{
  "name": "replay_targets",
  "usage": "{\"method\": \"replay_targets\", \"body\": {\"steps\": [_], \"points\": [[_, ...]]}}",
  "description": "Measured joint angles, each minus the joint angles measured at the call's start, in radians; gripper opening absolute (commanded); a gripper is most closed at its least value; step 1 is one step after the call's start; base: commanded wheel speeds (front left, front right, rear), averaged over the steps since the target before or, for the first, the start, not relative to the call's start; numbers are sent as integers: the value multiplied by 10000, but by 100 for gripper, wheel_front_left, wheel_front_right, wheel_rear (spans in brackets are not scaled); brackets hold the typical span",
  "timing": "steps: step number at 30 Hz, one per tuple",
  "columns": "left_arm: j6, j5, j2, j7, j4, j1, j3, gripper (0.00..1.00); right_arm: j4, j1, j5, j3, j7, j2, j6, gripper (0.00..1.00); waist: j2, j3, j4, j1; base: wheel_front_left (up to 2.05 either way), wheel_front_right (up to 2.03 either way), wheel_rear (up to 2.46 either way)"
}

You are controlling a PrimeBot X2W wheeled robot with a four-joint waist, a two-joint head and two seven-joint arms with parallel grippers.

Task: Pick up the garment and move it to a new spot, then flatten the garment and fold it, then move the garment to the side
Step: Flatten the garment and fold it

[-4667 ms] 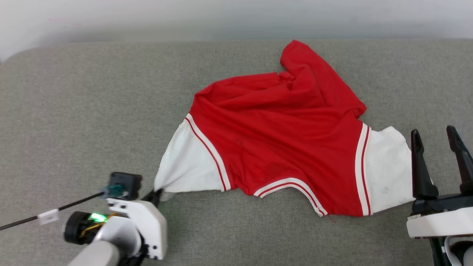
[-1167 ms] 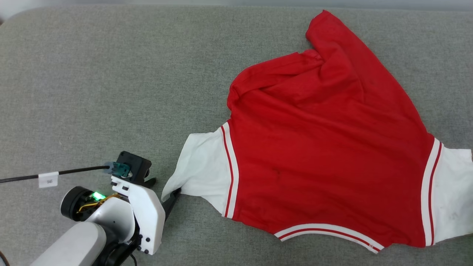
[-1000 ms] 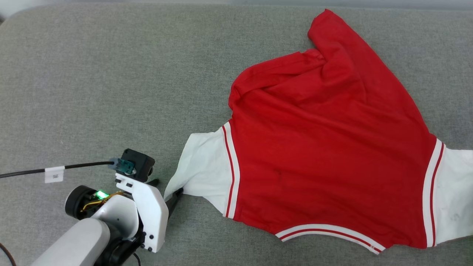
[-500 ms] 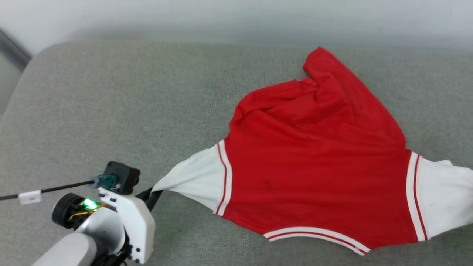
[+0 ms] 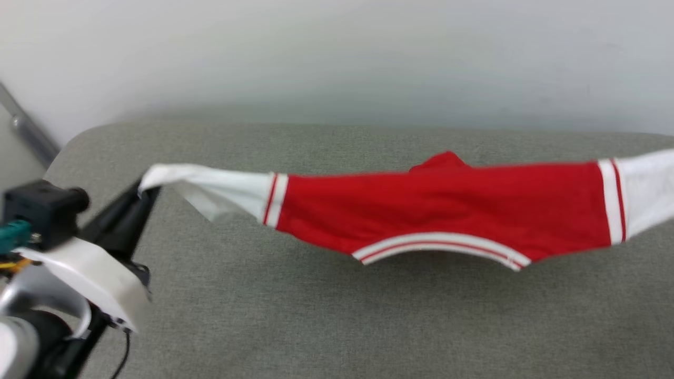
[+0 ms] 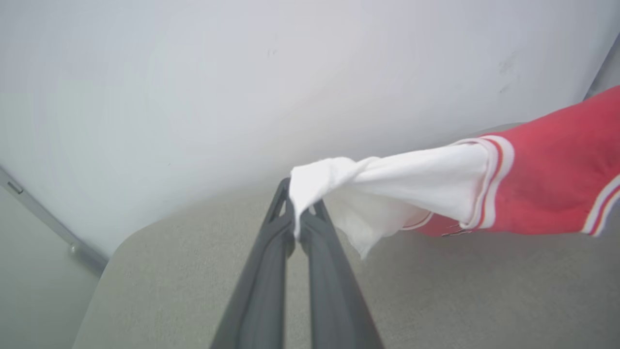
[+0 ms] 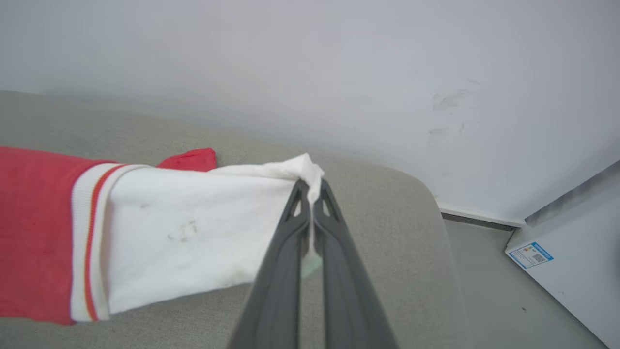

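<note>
Nearest, the left gripper [image 5: 143,190] at the head view's left: long fingers pinched together on the tip of one white sleeve [image 6: 387,184], and the wrist view shows cloth clamped between the tips. The right gripper [image 7: 310,191] is likewise closed tight, on the end of the other white sleeve [image 7: 193,232]. The garment [image 5: 442,216] hangs stretched between the two in a taut red band, with striped trim [image 5: 442,246] sagging mid-span. It is up off the grey cushion [image 5: 316,326], with a shadow beneath. Judged step: the first one, pick-up and carry to a new spot; flattening and folding not begun. The next move likely needs both arms travelling together at matched spacing so neither sleeve slips, then a lowering that lays the body out flat, not bunched. Behind is a pale wall [image 5: 337,63]. Hard to make out: the head view is motion-blurred and one sleeve runs off its right edge. Most of the shirt body hangs behind the front band, so I can't tell if the hem touches the cushion or which side faces the camera.
</note>
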Motion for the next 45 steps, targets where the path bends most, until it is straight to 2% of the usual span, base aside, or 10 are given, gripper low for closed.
{"method": "replay_targets", "body": {"steps": [5, 9, 13, 16, 24, 27, 32, 35, 39, 45], "points": [[61, 75, 558, -293, -709, -657, 976, 0, -332, -1476, 360, 272, -161, -268, 0, 0, 0, -81, -159, 0, 0, 0, 0], [-82, 351, 1103, -389, -1034, -1446, 1536, 0, -355, -2726, 362, 491, -437, -677, 0, 0, 0, 4, -185, 0, 0, 0, 0], [-198, 134, 1037, -566, -1147, -2274, 1939, 0, -123, -3566, 428, 849, -706, -755, 2, 0, 0, 90, -240, 0, 0, 0, 0], [-307, 562, 1542, -458, -872, -2920, 2107, 0, 82, -4264, 439, 1101, -970, -826, 0, 0, 0, 275, -290, 0, 0, 0, 0], [-842, 878, 1659, -322, 337, -5236, 1996, 0, 884, -6428, 314, 2130, -1544, -913, 0, 0, 0, 1221, -472, 0, 0, 0, 0], [-1149, 959, 1549, -316, 1014, -6402, 1814, 0, 1304, -7479, 132, 2470, -1835, -855, 2, 0, 1, 1718, -526, 0, 0, 0, 0], [-1866, 1103, 1089, -240, 2410, -8295, 1246, 0, 2257, -9248, -290, 2819, -2337, -305, 0, 0, 1, 2665, -621, 1, 0, 0, 0], [-2178, 1429, 763, -443, 3306, -9583, 993, 0, 2694, -10214, -895, 3547, -2688, -474, 2, 0, 0, 3302, -685, 2, 0, 0, 0], [-2518, 2186, 293, -1049, 4541, -11248, 596, 0, 3799, -11456, -1083, 3969, -3055, -353, 2, 0, 1, 4155, -781, 2, 0, 0, 0], [-2715, 2964, -692, -2268, 6295, -13194, 127, 0, 5304, -13057, -1670, 4366, -4017, -23, 2, 0, 0, 5284, -824, 3, 0, 0, 0]]}}
